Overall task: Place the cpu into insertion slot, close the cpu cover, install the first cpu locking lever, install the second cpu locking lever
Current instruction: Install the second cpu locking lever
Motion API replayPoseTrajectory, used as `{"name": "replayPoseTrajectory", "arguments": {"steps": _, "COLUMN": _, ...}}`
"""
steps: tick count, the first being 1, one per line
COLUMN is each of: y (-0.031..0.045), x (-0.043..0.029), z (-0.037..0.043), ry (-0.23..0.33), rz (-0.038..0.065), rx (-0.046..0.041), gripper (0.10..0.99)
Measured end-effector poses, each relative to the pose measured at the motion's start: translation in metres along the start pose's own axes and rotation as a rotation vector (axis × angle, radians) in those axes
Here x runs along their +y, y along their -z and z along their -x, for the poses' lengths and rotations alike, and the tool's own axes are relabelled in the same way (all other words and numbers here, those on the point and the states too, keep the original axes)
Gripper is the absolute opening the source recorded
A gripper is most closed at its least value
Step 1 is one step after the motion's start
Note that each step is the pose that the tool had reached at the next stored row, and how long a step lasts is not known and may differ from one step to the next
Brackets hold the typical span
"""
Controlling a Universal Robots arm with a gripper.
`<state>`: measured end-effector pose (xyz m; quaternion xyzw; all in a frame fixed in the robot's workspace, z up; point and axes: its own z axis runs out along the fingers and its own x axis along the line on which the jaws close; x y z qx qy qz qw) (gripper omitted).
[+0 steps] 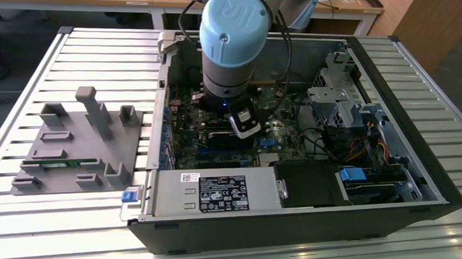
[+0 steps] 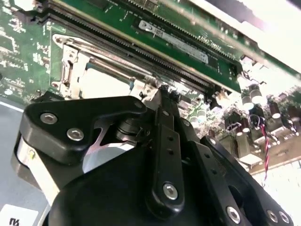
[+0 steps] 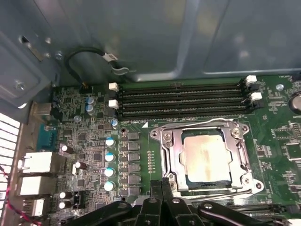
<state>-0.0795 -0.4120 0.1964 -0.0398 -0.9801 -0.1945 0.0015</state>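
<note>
In the first wrist view, the cpu (image 3: pixel 207 157) lies flat in the motherboard socket, its dull silver top showing through the square opening of the cpu cover (image 3: pixel 168 150). The cover lies down over it. A thin metal lever (image 3: pixel 197 125) runs along the socket's side toward the memory slots, and another (image 3: pixel 221 192) runs along the opposite side. My gripper (image 3: pixel 162 182) is shut, with its fingertips close to the socket's corner. The second wrist view shows the gripper (image 2: pixel 162 92) beside the cover (image 2: pixel 70 70) and cpu (image 2: pixel 101 82). In the exterior view the gripper (image 1: pixel 242 127) hangs inside the open computer case.
Black memory slots (image 3: pixel 181 101) lie beside the socket, with capacitors (image 3: pixel 109 162) and rear ports (image 3: pixel 37 162) further off. At the exterior view's left is a grey fixture (image 1: pixel 76 141) holding a green module (image 1: pixel 61 163). A power supply (image 1: pixel 213 195), drive cage (image 1: pixel 339 104) and cables crowd the case.
</note>
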Motion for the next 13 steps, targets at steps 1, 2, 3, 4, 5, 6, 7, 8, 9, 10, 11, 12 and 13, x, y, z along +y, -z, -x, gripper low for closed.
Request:
{"name": "replayPoseTrajectory", "arguments": {"steps": 1, "y": 0.0018, "x": 0.0008, "z": 0.0, "ry": 0.0, "rz": 0.0, "rx": 0.0, "gripper": 0.106}}
{"name": "replayPoseTrajectory", "arguments": {"steps": 2, "y": 0.0036, "x": 0.0015, "z": -0.0001, "ry": 0.0, "rz": 0.0, "rx": 0.0, "gripper": 0.106}}
{"name": "replayPoseTrajectory", "arguments": {"steps": 3, "y": 0.0055, "x": 0.0022, "z": -0.0001, "ry": 0.0, "rz": 0.0, "rx": 0.0, "gripper": 0.106}}
{"name": "replayPoseTrajectory", "arguments": {"steps": 4, "y": 0.007, "x": 0.0029, "z": -0.0001, "ry": 0.0, "rz": 0.0, "rx": 0.0, "gripper": 0.106}}
{"name": "replayPoseTrajectory", "arguments": {"steps": 5, "y": 0.0086, "x": 0.0036, "z": -0.0002, "ry": 0.0, "rz": 0.0, "rx": 0.0, "gripper": 0.106}}
{"name": "replayPoseTrajectory", "arguments": {"steps": 6, "y": 0.0099, "x": 0.0041, "z": -0.0002, "ry": 0.0, "rz": 0.0, "rx": 0.0, "gripper": 0.106}}
{"name": "replayPoseTrajectory", "arguments": {"steps": 7, "y": 0.0111, "x": 0.0045, "z": -0.0002, "ry": 0.0, "rz": 0.0, "rx": 0.0, "gripper": 0.106}}
{"name": "replayPoseTrajectory", "arguments": {"steps": 8, "y": 0.0124, "x": 0.0051, "z": -0.0003, "ry": 0.0, "rz": 0.0, "rx": 0.0, "gripper": 0.106}}
{"name": "replayPoseTrajectory", "arguments": {"steps": 9, "y": 0.0138, "x": 0.0057, "z": -0.0003, "ry": 0.0, "rz": 0.0, "rx": -0.0001, "gripper": 0.106}}
{"name": "replayPoseTrajectory", "arguments": {"steps": 10, "y": 0.0148, "x": 0.0061, "z": -0.0003, "ry": 0.0, "rz": 0.0, "rx": 0.0001, "gripper": 0.106}}
{"name": "replayPoseTrajectory", "arguments": {"steps": 11, "y": 0.0154, "x": 0.0063, "z": -0.0003, "ry": 0.0, "rz": 0.0, "rx": 0.0, "gripper": 0.106}}
{"name": "replayPoseTrajectory", "arguments": {"steps": 12, "y": 0.0153, "x": 0.0063, "z": -0.0003, "ry": 0.0, "rz": 0.0, "rx": -0.0001, "gripper": 0.106}}
{"name": "replayPoseTrajectory", "arguments": {"steps": 13, "y": 0.0153, "x": 0.0064, "z": -0.0003, "ry": 0.0, "rz": 0.0, "rx": -0.0001, "gripper": 0.106}}
